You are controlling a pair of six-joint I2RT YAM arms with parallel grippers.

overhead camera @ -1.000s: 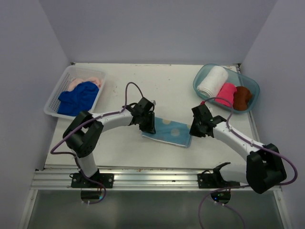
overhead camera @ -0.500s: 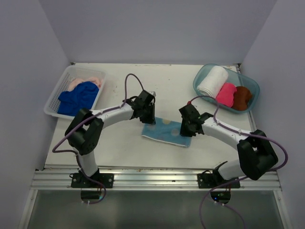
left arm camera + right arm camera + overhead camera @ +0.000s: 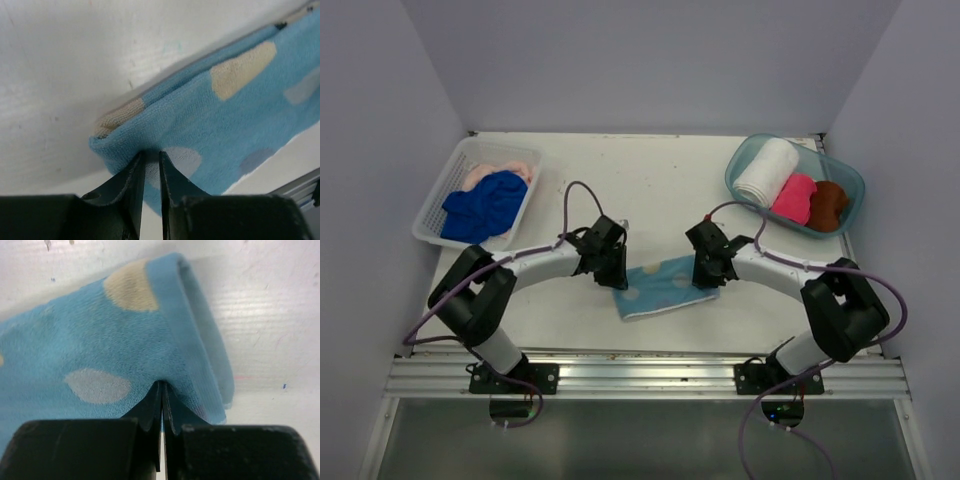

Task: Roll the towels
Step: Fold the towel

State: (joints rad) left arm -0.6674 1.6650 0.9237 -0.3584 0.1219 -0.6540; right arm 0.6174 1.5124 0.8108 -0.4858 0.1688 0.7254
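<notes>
The light blue towel (image 3: 660,286) with pale spots lies folded on the white table between my two arms. My left gripper (image 3: 613,272) is at its left end. In the left wrist view the left gripper (image 3: 152,156) is nearly shut on a fold of the towel (image 3: 230,110), with cloth bunched between the tips. My right gripper (image 3: 706,270) is at the right end. In the right wrist view the right gripper (image 3: 161,386) is shut tight, the towel (image 3: 100,340) puckering into its tips beside the curled edge.
A white lattice basket (image 3: 432,216) at the back left holds a royal blue towel (image 3: 480,206) and a peach towel (image 3: 505,168). A teal tub (image 3: 740,160) at the back right holds rolled white (image 3: 767,170), pink (image 3: 794,197) and brown (image 3: 828,204) towels.
Both grippers have moved to the left. The towel has turned with them: its left end is now nearer the front and the cloth looks about as long as before.
</notes>
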